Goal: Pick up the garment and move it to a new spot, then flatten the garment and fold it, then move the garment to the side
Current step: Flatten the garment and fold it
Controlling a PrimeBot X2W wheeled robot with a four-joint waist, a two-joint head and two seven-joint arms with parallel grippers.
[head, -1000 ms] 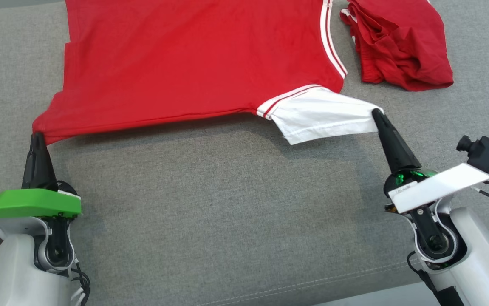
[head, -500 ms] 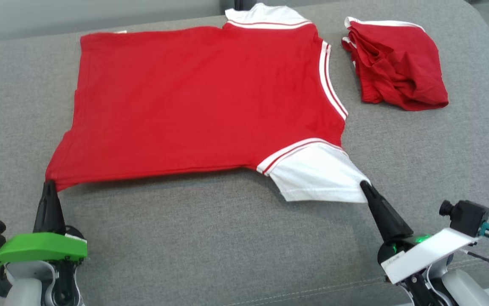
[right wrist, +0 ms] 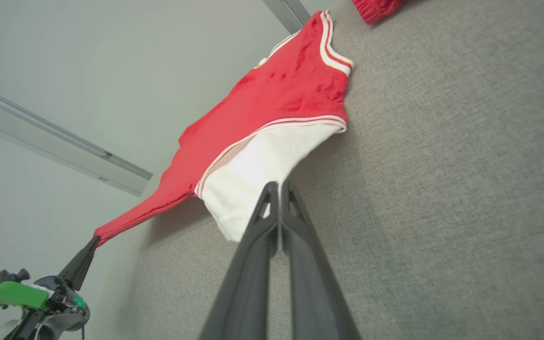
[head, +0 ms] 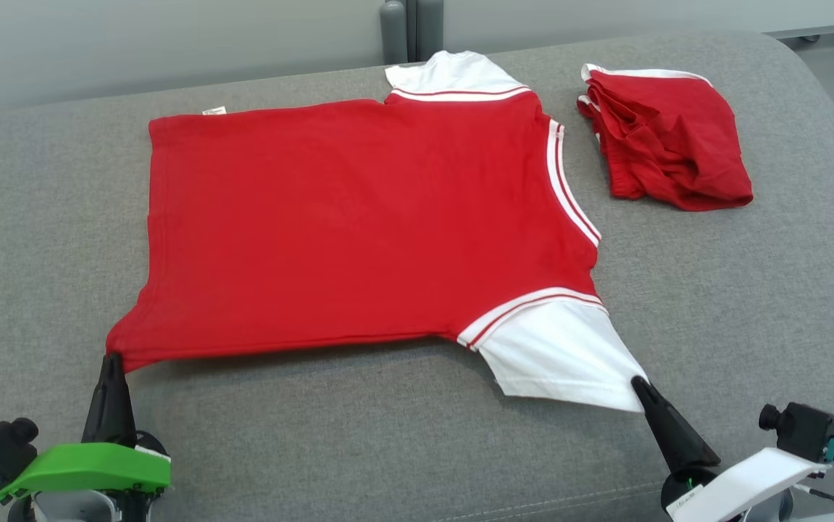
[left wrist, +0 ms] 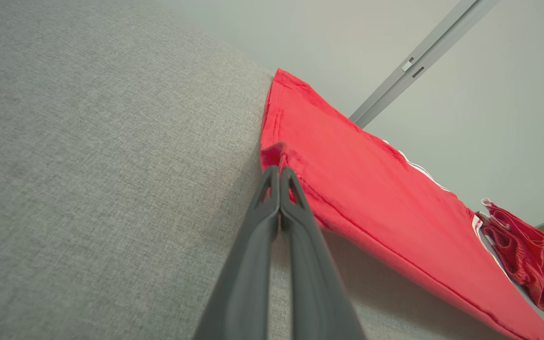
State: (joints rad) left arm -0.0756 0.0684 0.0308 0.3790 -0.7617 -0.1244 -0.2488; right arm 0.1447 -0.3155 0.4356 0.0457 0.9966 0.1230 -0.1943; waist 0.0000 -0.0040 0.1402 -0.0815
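A: Looking for the red garment. Lying where?
B: Lying spread out, mostly flat, on the grey fabric cushion, with the hem toward the robot's left and the white-striped neck edge toward its right.
A: Being held by anything?
B: Being pinched at the near hem corner by the left gripper, pressing its jaws together on the red cloth. Showing plainly in the left wrist view: squeezing a small fold of hem between the two dark fingers.
A: And on the other side?
B: Being clamped at the tip of the near white sleeve by the right gripper, closing its jaws tight on the white fabric and holding that sleeve drawn out to a point toward the near right.
A: Sagging between the two grips?
B: Running taut along the near edge instead, lifting a little off the cushion there and casting a shadow underneath. Resting flat farther back, with the far white sleeve reaching toward the cushion's back edge.
A: Sitting near anything else?
B: Lying near a crumpled red bundle with white trim, off the neck edge to the right, apart and not touching. Backing onto a pale wall with a grey post.
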